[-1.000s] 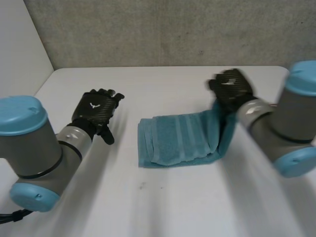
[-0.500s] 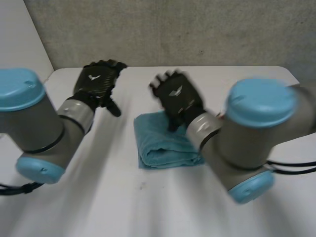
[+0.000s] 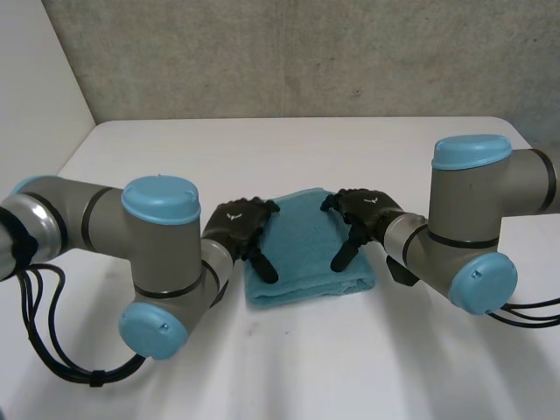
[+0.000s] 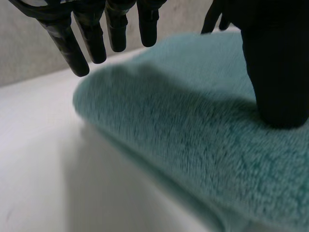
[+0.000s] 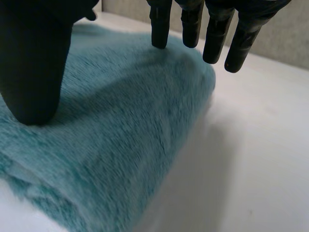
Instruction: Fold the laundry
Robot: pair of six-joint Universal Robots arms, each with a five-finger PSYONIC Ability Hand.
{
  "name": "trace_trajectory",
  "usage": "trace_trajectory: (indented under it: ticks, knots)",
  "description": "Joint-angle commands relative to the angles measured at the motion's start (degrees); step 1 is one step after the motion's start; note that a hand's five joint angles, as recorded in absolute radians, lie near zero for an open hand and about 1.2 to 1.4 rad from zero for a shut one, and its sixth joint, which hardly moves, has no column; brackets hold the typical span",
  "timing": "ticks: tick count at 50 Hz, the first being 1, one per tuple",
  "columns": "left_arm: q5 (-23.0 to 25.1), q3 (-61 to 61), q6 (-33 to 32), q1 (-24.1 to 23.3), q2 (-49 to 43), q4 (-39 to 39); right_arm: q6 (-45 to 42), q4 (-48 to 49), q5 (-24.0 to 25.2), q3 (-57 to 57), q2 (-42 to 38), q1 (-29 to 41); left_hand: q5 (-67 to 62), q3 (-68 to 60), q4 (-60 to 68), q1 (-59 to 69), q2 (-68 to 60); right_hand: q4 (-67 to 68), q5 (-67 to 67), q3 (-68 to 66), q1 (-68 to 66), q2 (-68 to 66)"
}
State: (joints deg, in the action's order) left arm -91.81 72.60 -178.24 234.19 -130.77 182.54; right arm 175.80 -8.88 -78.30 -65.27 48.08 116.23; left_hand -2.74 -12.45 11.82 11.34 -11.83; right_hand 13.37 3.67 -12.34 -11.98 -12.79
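Head view: squarish folded towel (image 3: 303, 261) on table (image 3: 262, 149), layered edge nearest.

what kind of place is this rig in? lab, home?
Probably a lab or test cell, not a home: a bare white table, a plain grey concrete-looking wall behind it, and one folded teal towel as the workpiece.

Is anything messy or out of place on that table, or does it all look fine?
Nothing stands out. The teal towel lies folded flat on the white table, with no visible tear. The left hand and the right hand rest at its opposite side edges, fingers straight, thumbs pressing into the pile.
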Motion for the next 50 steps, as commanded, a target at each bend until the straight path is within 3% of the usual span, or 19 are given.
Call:
trace_trajectory:
  ticks: [1, 7, 11, 16, 25, 32, 50]
  knots:
    - [0.14, 0.61, -0.45, 1.71, -0.80, -0.26, -0.81, -4.29, 0.08, 4.19, -2.38, -1.79, 2.36, 2.07, -1.43, -0.96, 1.45, -3.37, -3.67, 2.34, 1.98, 2.79]
    - [0.32, 1.05, -0.44, 1.71, 4.46, -0.96, 0.25, -5.00, 0.08, 6.39, 0.17, -2.15, 2.74, 2.45, -1.82, -1.34, 1.83, -3.37, -3.67, 2.34, 1.98, 2.79]
    - [0.32, 0.44, -0.45, 2.41, 8.87, -1.84, 0.95, -4.65, -1.06, 6.30, 9.72, -3.11, 2.74, 2.45, -1.82, -1.34, 1.83, -3.37, -3.67, 2.34, 1.98, 2.79]
    - [0.40, -0.97, -0.36, 7.07, 18.01, -5.97, 4.02, -4.39, -3.60, 5.42, 18.16, -6.44, 2.74, 2.45, -1.82, -1.34, 1.83, -3.37, -3.67, 2.34, 1.98, 2.79]
    - [5.22, -5.45, -0.45, 13.91, 30.21, -21.86, 2.19, -4.91, -9.06, 0.60, 31.80, -12.25, 2.74, 2.45, -1.82, -1.34, 1.83, -3.37, -3.67, 2.34, 1.98, 2.79]
    - [9.81, -1.68, -0.27, 17.97, 35.49, -23.46, -0.37, -5.09, -9.41, -3.01, 32.69, -13.04, 2.74, 2.45, -1.82, -1.34, 1.83, -3.37, -3.67, 2.34, 1.98, 2.79]
    - [9.90, 0.70, -0.01, 18.06, 36.29, -20.21, -1.42, -4.48, -8.71, -5.13, 32.78, -12.96, 2.74, 2.45, -1.82, -1.34, 1.83, -3.37, -3.67, 2.34, 1.98, 2.79]
